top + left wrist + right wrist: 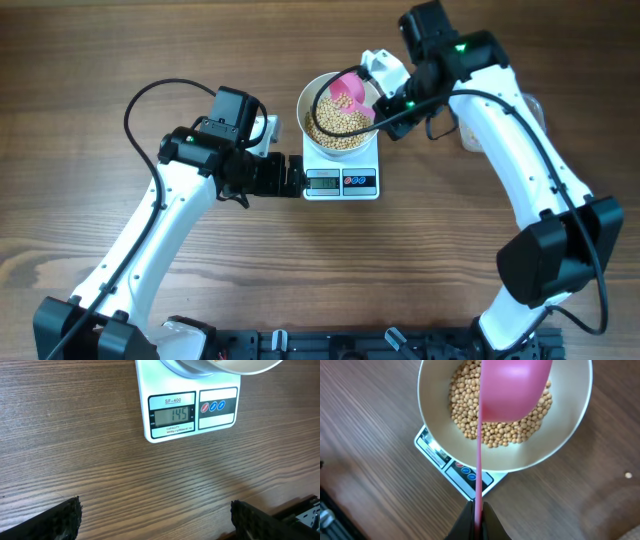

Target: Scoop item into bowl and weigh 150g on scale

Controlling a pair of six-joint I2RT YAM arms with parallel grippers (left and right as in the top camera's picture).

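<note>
Wooden table carries the scale near its centre, and the white bowl stands on it. The step in hand is the last topping-up: the display reads 145, so I judge that only a few more beans are needed, tipped gently. The right gripper is clamped on the thin handle of the pink scoop; in the overhead view the bowl lies at its 9 o'clock. The left gripper, jaws wide apart and empty, waits at the scale's 9 o'clock.
</note>
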